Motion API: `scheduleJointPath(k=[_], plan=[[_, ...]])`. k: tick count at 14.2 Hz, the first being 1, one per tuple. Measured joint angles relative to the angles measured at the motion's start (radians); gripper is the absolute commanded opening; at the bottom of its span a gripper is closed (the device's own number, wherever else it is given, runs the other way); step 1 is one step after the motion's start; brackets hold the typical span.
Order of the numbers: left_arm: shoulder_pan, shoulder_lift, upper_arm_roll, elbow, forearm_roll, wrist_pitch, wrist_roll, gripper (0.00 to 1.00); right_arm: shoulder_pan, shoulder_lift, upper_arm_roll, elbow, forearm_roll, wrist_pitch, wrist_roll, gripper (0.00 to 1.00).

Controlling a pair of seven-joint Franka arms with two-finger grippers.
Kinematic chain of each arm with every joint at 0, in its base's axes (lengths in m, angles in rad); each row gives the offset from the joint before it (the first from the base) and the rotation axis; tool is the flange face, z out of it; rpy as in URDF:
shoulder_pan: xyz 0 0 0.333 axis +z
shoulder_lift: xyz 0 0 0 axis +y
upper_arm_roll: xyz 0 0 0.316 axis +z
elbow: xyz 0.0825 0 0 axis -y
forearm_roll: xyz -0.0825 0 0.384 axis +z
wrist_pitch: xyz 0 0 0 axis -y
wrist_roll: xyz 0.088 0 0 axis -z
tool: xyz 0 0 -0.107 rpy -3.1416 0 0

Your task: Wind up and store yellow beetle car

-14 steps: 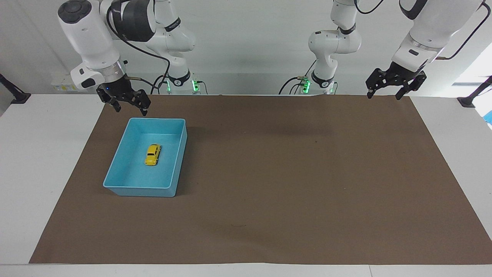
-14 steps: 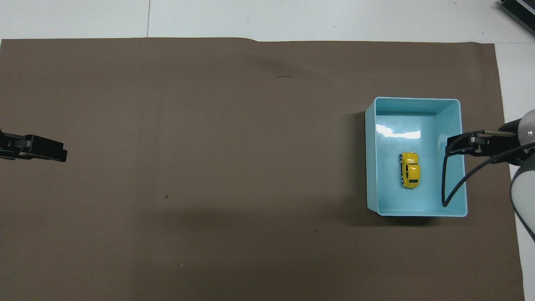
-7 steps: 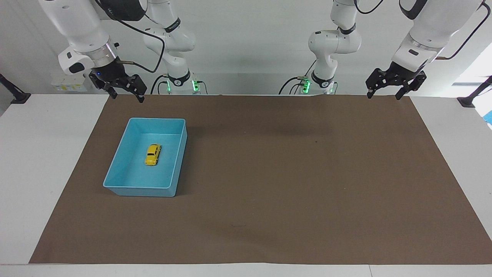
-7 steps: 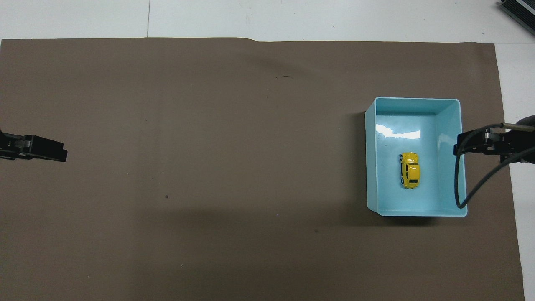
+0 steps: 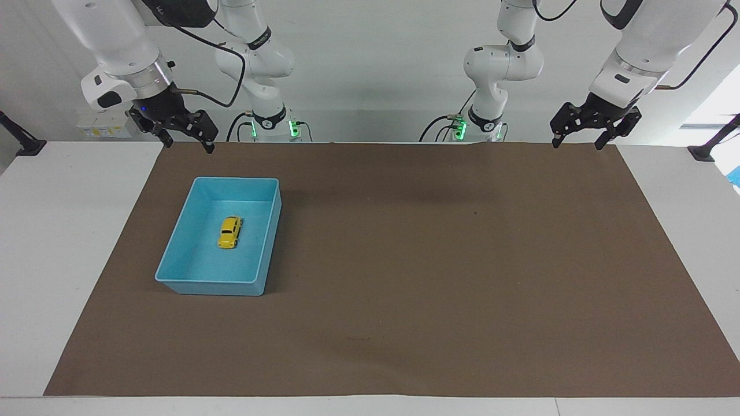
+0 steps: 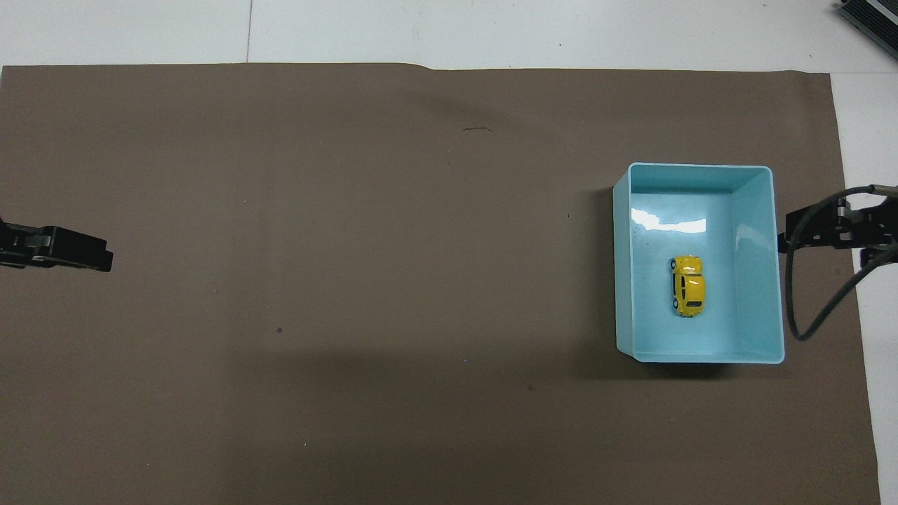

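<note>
The yellow beetle car (image 5: 229, 231) sits on its wheels on the floor of a light blue plastic bin (image 5: 173, 274), near the middle. Nothing touches the car. In the overhead view, the car (image 6: 688, 285) is at about 3 o'clock from the middle of the big brown mat (image 6: 351, 280), and it lies the long way along the bin (image 6: 761, 280).

The bin rests on the mat (image 5: 433, 289), toward the right arm's end of the table (image 5: 63, 260).

The right gripper (image 5: 184, 143) hangs up in the air over the mat's edge, at about 11 o'clock from the bin in the facing view. Its two fingers are spread apart and hold nothing.

The left gripper (image 5: 577, 140) hangs in the air over the mat's side at the left arm's end. That arm waits. Its fingers are spread apart too, with nothing between them.
</note>
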Motion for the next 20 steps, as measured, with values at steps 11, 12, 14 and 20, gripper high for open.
scheduleJointPath(k=[11, 12, 14, 20], plan=[[0.000, 0.000, 0.000, 0.000, 0.000, 0.000, 0.000, 1.00, 0.000, -0.001, 0.000, -0.039, -0.001, 0.134, 0.000, 1.00], [0.000, 0.000, 0.000, 0.000, 0.000, 0.000, 0.000, 1.00, 0.000, -0.001, 0.000, -0.039, -0.001, 0.134, 0.000, 1.00], [0.000, 0.000, 0.000, 0.000, 0.000, 0.000, 0.000, 1.00, 0.000, -0.002, 0.000, -0.040, -0.001, 0.134, 0.000, 1.00], [0.000, 0.000, 0.000, 0.000, 0.000, 0.000, 0.000, 1.00, 0.001, -0.003, 0.000, -0.042, -0.001, 0.134, 0.000, 1.00]])
